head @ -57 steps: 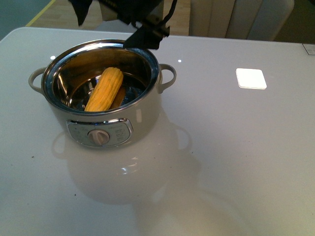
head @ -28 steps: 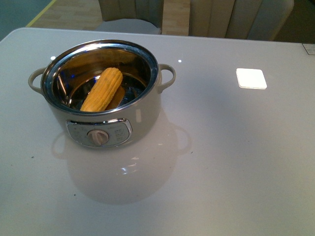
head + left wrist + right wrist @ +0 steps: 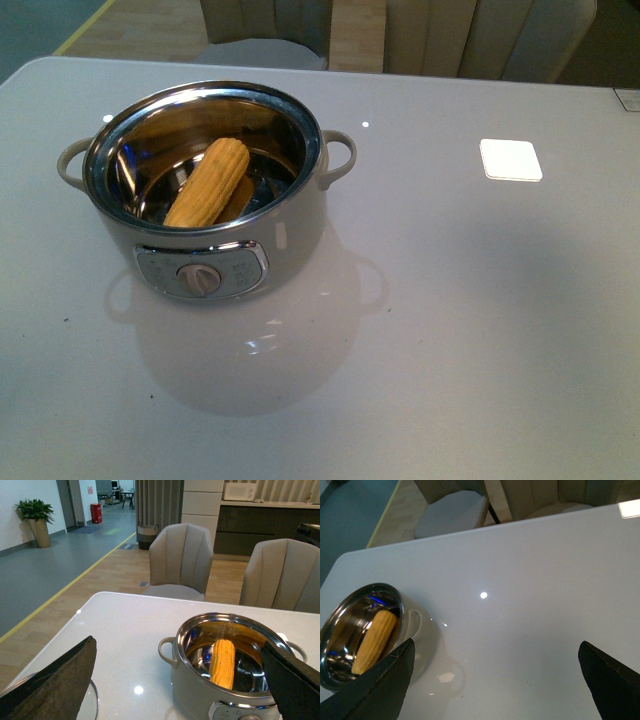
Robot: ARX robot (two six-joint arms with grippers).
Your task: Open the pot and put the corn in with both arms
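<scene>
The cream-white pot [image 3: 300, 230] stands lidless on the left of the white table, its dial panel facing me. The yellow-orange corn [image 3: 208, 183] lies slanted inside on the steel bottom. Neither arm shows in the front view. In the left wrist view my left gripper [image 3: 172, 690] is open, held back from the pot [image 3: 192, 690], with the corn [image 3: 222, 662] seen beyond its fingers. My right gripper [image 3: 492, 685] is open over bare table, off to the side of the pot [image 3: 412, 625] and corn [image 3: 375, 640]. Nothing is between either pair of fingers.
A metal-rimmed glass lid [image 3: 94, 702] lies flat on the table by the left gripper's finger. A white square pad [image 3: 510, 159] sits at the right rear of the table. Beige chairs [image 3: 490, 35] stand along the far edge.
A black arm that hung over the pot's far rim earlier has left the front view. Pot and corn have not moved.
</scene>
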